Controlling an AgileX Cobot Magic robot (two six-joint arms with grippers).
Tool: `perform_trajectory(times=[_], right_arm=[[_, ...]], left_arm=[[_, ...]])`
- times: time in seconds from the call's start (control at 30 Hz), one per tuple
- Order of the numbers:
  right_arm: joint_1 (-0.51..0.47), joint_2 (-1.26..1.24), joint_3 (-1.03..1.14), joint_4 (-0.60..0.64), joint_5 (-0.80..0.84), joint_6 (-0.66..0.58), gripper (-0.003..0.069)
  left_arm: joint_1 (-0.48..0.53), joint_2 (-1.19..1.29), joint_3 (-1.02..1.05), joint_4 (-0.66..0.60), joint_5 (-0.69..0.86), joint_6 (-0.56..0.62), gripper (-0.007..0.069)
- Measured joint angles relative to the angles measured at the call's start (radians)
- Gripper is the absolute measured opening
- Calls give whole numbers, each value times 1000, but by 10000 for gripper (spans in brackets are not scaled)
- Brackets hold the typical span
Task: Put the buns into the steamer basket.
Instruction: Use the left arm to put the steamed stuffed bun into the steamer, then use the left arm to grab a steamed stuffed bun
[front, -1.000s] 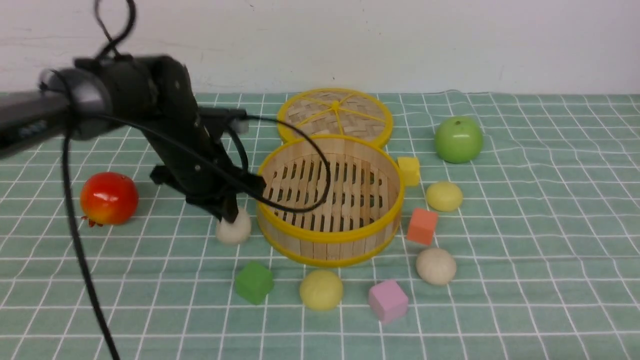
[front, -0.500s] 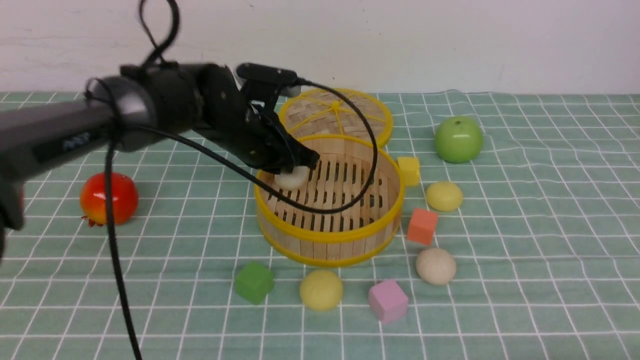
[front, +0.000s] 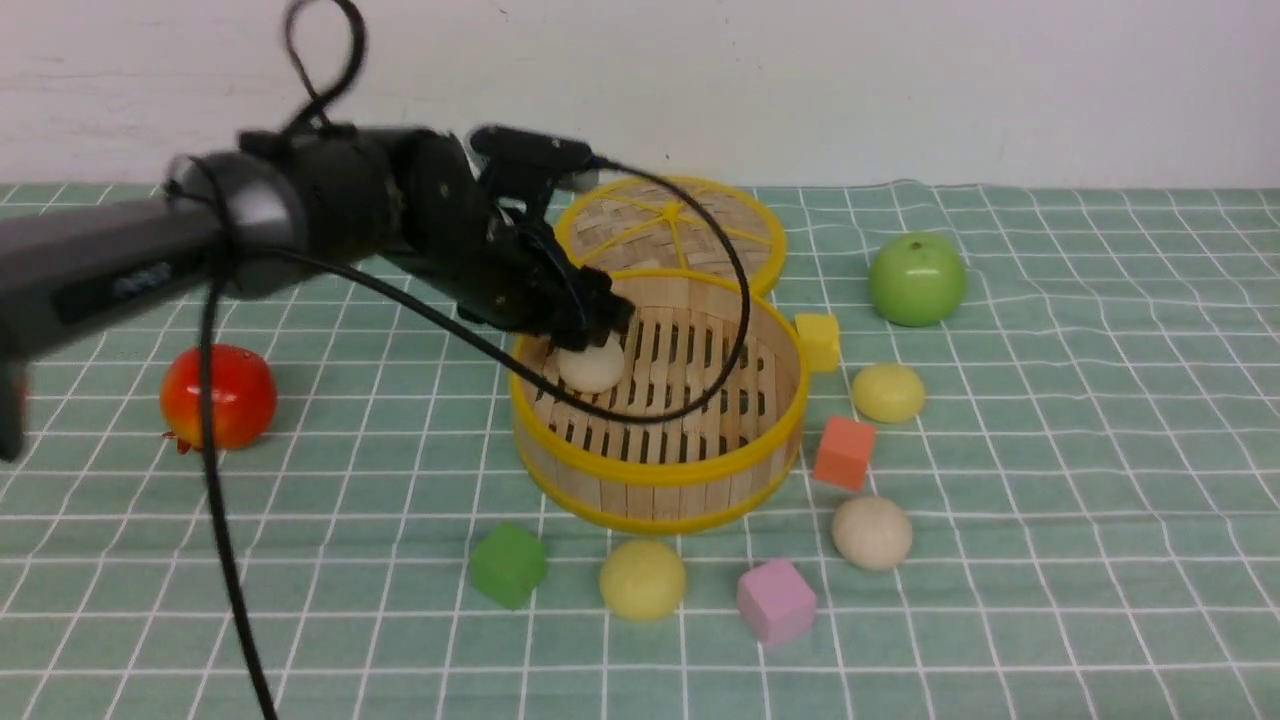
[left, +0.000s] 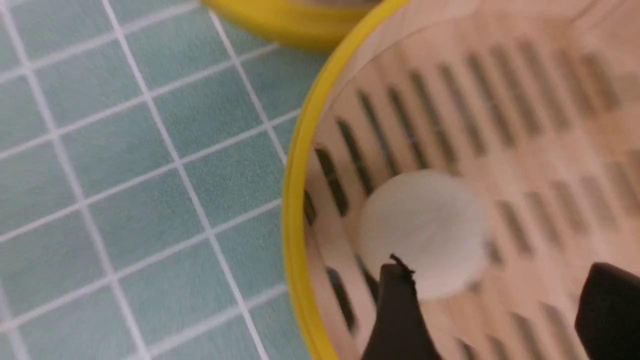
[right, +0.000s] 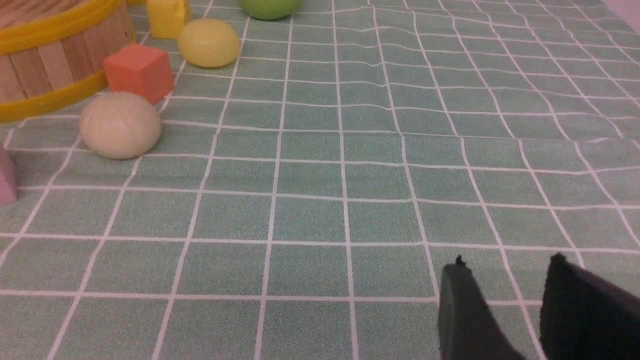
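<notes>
Left wrist view: L pincer (left: 497, 265) wide, empty; bun (left: 425, 225) in basket (left: 294, 200); front hides gap.

No text can be read anywhere; only a pale marking (front: 115, 285) on the left arm (front: 60, 255) shows, too blurred to make out.
</notes>
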Motion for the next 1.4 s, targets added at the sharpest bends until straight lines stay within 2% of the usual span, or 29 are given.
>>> perform_trajectory(times=[0.07, 0.1, 0.13, 0.17, 0.2, 0.3, 0.47, 0.53, 0.77, 0.87, 0.97, 1.03, 1.13, 1.23, 1.3, 1.4], right_arm=[[0, 0, 0, 0, 0, 0, 240], [0, 0, 0, 0, 0, 0, 240], [0, 0, 0, 0, 0, 0, 240], [0, 0, 0, 0, 0, 0, 240], [0, 0, 0, 0, 0, 0, 240], [0, 0, 0, 0, 0, 0, 240], [0, 0, 0, 0, 0, 0, 240], [0, 0, 0, 0, 0, 0, 240], [0, 0, 0, 0, 0, 0, 240], [0, 0, 0, 0, 0, 0, 240], [0, 0, 0, 0, 0, 0, 240], [0, 0, 0, 0, 0, 0, 240], [0, 0, 0, 0, 0, 0, 240], [0, 0, 0, 0, 0, 0, 240], [0, 0, 0, 0, 0, 0, 240], [0, 0, 0, 0, 0, 0, 240]], left_arm=[[-15, -87, 0, -10, 103, -40, 379], [-34, -124, 2, -10, 179, -55, 318], [-42, -135, 4, -10, 189, -57, 294], [-85, -167, 27, -10, 269, -59, 192], [-117, -177, 42, -10, 302, -59, 128], [-202, -166, 102, -9, 383, -59, -8], [-255, -116, 126, -3, 397, -61, 0], [-257, -100, 126, 7, 387, -62, 43], [-257, -35, 126, 66, 342, -62, 269], [-257, -12, 126, 72, 326, -62, 307], [-257, 11, 126, 77, 299, -62, 314], [-257, 25, 126, 80, 287, -62, 305], [-257, 40, 126, 87, 280, -62, 251], [-257, 44, 126, 89, 274, -62, 150], [-257, 44, 126, 91, 272, -62, 55], [-257, 40, 126, 92, 286, -62, -13]])
